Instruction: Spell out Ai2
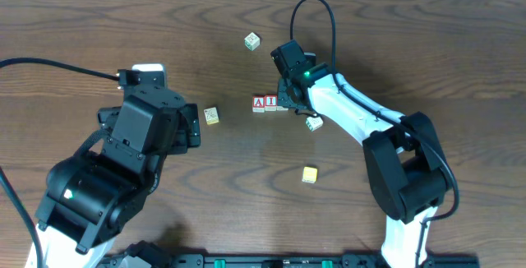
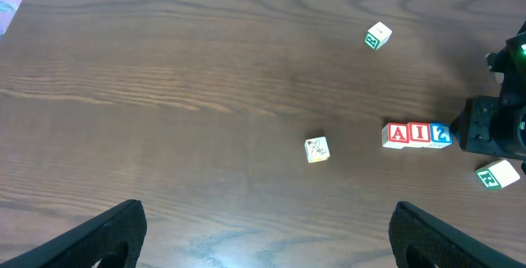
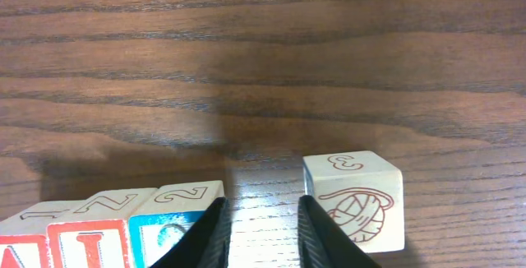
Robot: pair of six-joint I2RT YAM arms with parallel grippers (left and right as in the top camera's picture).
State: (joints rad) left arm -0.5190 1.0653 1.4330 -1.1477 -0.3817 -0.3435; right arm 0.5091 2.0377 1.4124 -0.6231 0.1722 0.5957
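Three cubes stand in a row on the table: red-framed "A" (image 2: 398, 134), red-framed "I" (image 2: 419, 133) and blue-framed "2" (image 2: 441, 134). In the overhead view A (image 1: 259, 103) and I (image 1: 270, 103) show, and the "2" is mostly hidden under my right gripper (image 1: 288, 99). In the right wrist view that gripper (image 3: 261, 202) stands slightly open over bare wood, its left finger just beside the "2" cube (image 3: 168, 227). My left gripper (image 2: 267, 210) is wide open and empty, well left of the row.
A cream cube with a yarn-ball drawing (image 3: 353, 198) sits just right of my right fingers. White cubes with green marks lie at the back (image 1: 251, 41) and right of the row (image 1: 313, 122). A cream cube (image 1: 211, 115) and a yellow cube (image 1: 309, 174) lie nearby.
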